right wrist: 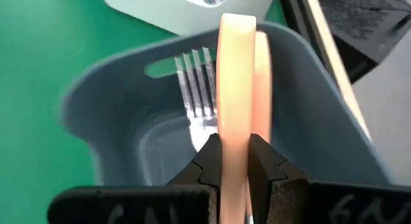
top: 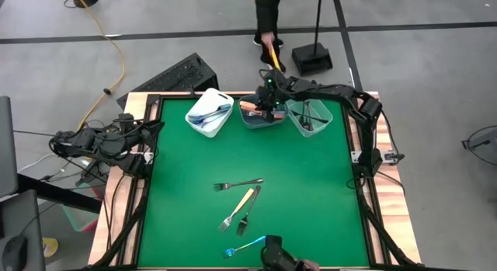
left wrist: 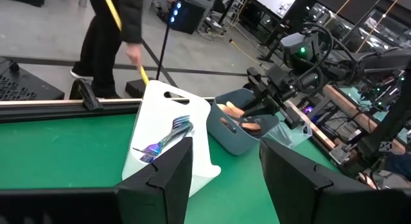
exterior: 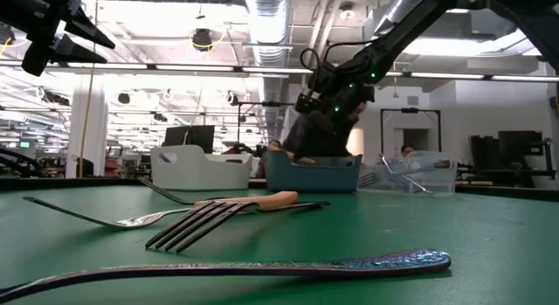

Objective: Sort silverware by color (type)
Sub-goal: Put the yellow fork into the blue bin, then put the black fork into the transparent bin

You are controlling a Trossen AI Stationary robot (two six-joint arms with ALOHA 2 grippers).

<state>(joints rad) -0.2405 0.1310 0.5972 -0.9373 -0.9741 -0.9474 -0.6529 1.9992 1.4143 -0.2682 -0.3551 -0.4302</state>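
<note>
My right gripper [top: 268,105] [right wrist: 234,153] hovers over the grey-blue bin [top: 250,120] at the far edge, shut on a utensil with a peach-orange handle [right wrist: 235,76]. A fork [right wrist: 196,89] and another orange handle [right wrist: 263,76] lie inside that bin. The white bin [top: 203,109] holds bluish forks [left wrist: 166,139]; the clear bin [top: 320,118] holds dark ones. A silver fork [top: 239,183], an orange-handled one [top: 241,203], a dark one [top: 249,209] and a blue one [top: 245,245] lie flat on the green mat. My left gripper [left wrist: 225,179] waits open at the table's left edge. My right gripper pinches the orange handle [right wrist: 234,131] between its two fingers [right wrist: 209,161]. The fingers slant down toward the bin, and the handle runs on lengthwise past the fingertips, its rounded end over the bin's left rim. The utensil is held low over the bin; its head is hidden behind the fingers.
A person with a broom [top: 268,22] stands beyond the far edge, beside a dustpan [top: 312,61]. A black keyboard-like object [top: 175,75] lies off the far-left corner. Bare green mat [top: 186,158] spreads between the bins and the loose forks.
</note>
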